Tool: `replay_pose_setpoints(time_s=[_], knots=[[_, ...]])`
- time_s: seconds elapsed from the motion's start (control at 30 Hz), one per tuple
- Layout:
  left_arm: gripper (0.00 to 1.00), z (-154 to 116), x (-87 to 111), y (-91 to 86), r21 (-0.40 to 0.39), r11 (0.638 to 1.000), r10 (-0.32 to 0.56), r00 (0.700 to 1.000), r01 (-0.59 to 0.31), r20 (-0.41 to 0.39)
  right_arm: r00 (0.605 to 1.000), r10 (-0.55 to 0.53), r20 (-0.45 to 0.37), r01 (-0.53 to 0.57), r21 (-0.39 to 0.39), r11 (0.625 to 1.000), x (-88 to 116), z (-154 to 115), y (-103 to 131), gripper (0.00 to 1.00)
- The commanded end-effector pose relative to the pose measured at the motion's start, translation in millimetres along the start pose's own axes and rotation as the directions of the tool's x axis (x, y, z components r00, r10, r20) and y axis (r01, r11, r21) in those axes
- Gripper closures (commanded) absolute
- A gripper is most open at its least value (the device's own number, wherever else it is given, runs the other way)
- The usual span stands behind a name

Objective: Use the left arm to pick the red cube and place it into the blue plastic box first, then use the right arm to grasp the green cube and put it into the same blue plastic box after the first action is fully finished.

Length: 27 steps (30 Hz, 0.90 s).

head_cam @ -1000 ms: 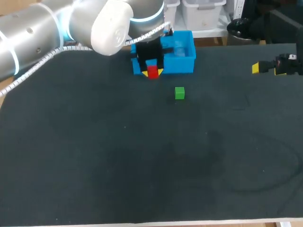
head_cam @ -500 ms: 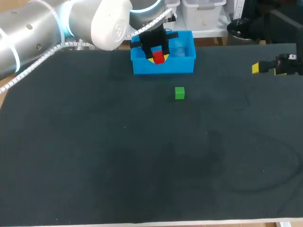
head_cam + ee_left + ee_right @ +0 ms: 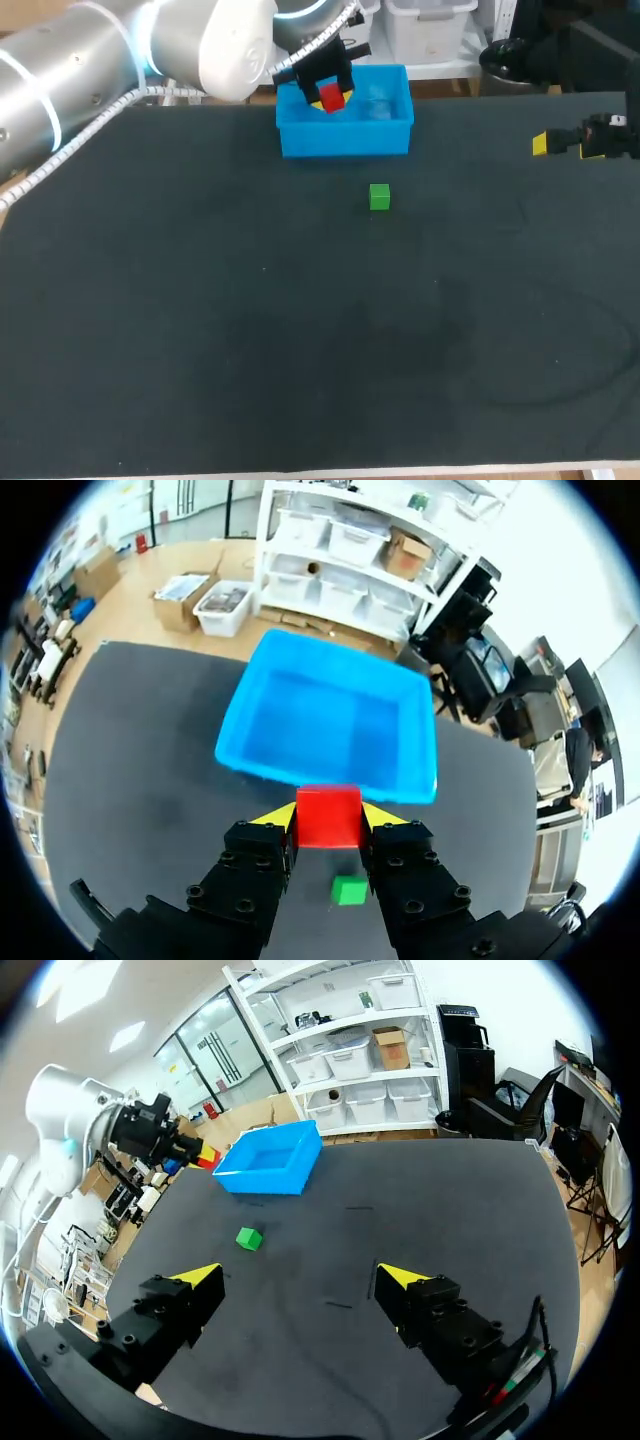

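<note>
Head view: over the last second my left arm (image 3: 150, 50) has carried the red cube (image 3: 332, 97) from in front of the box's near wall up and back. The cube now hangs over the open top of the box (image 3: 345, 140), upper middle of the frame. The left gripper (image 3: 328, 818) is clamped on the cube from two sides; in the left wrist view its yellow tips press the cube's flat faces, with the box ahead of the fingers. The box is smooth blue plastic, rectangular, with a rounded rim. The green cube (image 3: 379, 197) is small and sharp-edged; it has not moved and sits on the dark matte table (image 3: 300, 330) just below the box, apart from it. My right gripper (image 3: 300, 1276) has stayed at the right edge, fingers spread wide, holding nothing.
</note>
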<state>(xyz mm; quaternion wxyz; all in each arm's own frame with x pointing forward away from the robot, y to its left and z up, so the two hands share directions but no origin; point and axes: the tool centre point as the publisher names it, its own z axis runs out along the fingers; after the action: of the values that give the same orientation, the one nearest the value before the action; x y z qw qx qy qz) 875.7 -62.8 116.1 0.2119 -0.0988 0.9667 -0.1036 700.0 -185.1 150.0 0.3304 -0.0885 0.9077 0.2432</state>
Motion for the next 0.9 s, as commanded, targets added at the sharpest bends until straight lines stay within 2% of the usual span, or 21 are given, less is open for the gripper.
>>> replay_pose_setpoints(time_s=[0.03, 0.43, 0.9], knots=[[1.0, 10, -14.7, -5.6, -0.002, 1.0, -0.026, 1.0, 0.026, 0.003, 1.0, 0.0, 0.0, 0.0, 0.0, 1.0, 0, 0, 0, 0.0], [1.0, 26, -53.3, -4.7, -0.001, 0.994, -0.106, 0.993, 0.107, 0.059, 1.0, 0.0, 0.0, 0.0, 0.0, 1.0, 0, 0, 0, 0.0], [1.0, 55, -63.3, -3.8, -0.008, 0.99, -0.143, 0.988, 0.144, 0.058, 1.0, 0.0, 0.0, 0.0, 0.0, 1.0, 0, 0, 0, 0.0]])
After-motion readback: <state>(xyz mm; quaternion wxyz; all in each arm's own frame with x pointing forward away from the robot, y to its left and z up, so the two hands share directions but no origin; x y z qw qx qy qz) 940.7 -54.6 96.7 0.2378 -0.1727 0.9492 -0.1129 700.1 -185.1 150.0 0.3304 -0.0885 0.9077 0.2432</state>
